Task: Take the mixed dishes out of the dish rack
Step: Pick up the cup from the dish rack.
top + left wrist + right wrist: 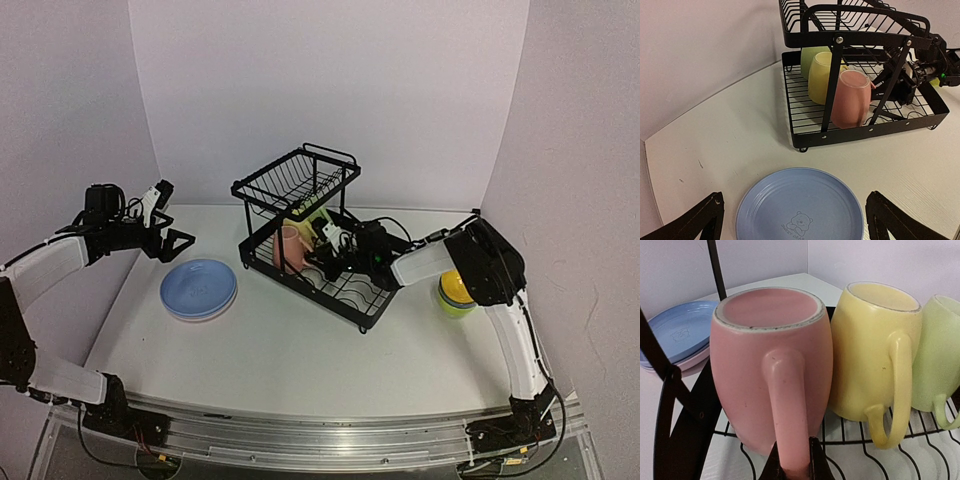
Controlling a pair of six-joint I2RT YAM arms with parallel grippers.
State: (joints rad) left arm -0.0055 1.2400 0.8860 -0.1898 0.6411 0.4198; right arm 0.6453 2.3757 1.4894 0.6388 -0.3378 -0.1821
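The black dish rack (352, 301) stands mid-table; its lower tray (860, 131) holds three upside-down mugs in a row: pink mug (770, 360), yellow mug (872, 355), pale-green mug (937, 360). My right gripper (795, 465) reaches into the lower tier and is shut on the pink mug's handle, a finger pressed on each side. The upper basket (296, 180) looks empty. A blue plate (799, 207) lies on the table left of the rack, on top of a pink plate (690, 362). My left gripper (796, 225) hovers open above the blue plate, holding nothing.
Stacked yellow and green bowls (455, 292) sit on the table right of the rack, behind my right arm. The rack's uprights (832, 85) and upper basket hang over the mugs. White walls close in on three sides.
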